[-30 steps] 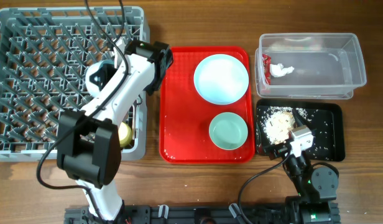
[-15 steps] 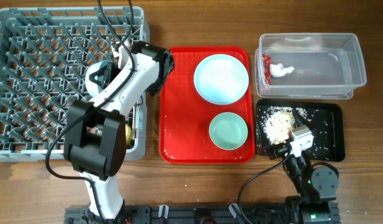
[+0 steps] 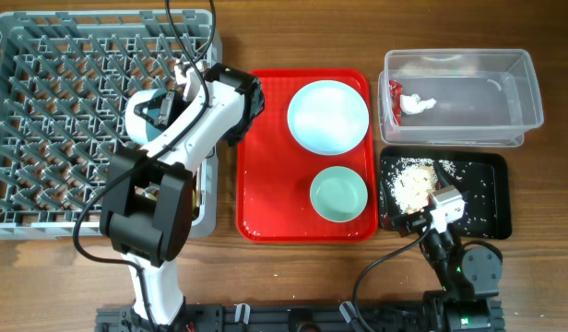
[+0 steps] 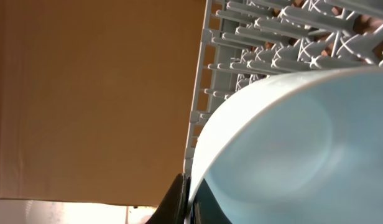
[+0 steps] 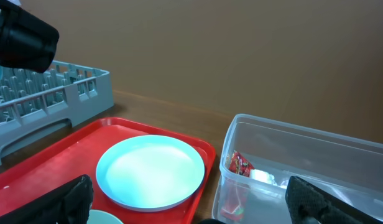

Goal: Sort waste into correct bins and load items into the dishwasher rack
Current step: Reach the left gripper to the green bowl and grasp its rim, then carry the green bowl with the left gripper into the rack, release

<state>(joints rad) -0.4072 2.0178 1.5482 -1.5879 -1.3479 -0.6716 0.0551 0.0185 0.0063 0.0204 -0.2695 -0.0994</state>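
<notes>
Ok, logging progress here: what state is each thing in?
Held bowl: gripped at rim, over rack.
Left claw: shut on held bowl.
Right claw: open, empty.
Plate: empty, on red tray.
Second bowl: upright, empty, on red tray.
Wrapper: crumpled, in clear tub.
Food scraps: loose in black tray.

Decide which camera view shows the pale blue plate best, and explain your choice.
Overhead: the plate appears whole and round on the red tray, seen straight down. The right wrist view also shows it, but slanted into an oval. The left wrist view misses it, showing a bowl and the rack instead.
</notes>
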